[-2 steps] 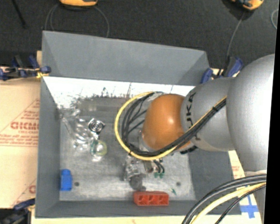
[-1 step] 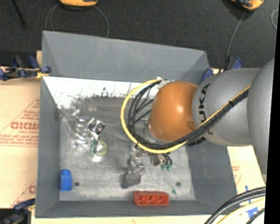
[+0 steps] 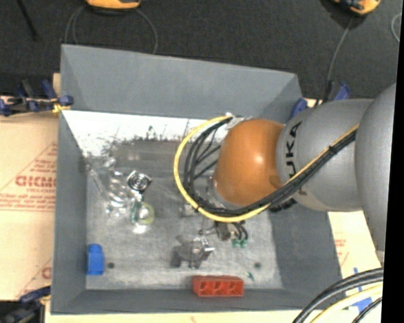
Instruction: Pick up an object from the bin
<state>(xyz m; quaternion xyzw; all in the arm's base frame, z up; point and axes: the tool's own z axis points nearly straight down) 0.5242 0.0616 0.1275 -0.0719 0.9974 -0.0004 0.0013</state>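
The gripper [image 3: 194,252] hangs low over the floor of the bin [image 3: 75,204], a little toward six o'clock of centre, beneath the orange wrist cover [image 3: 247,160]. Whether it is apart or together I cannot tell. Nearest lies a red studded brick [image 3: 217,286], about five o'clock from it against the six o'clock wall, with its long axis running three to nine. A blue block [image 3: 95,259] sits off at eight.

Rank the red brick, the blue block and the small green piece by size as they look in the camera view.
Largest: red brick, lying along the bin's near wall.
Next: blue block.
Smallest: small green piece.
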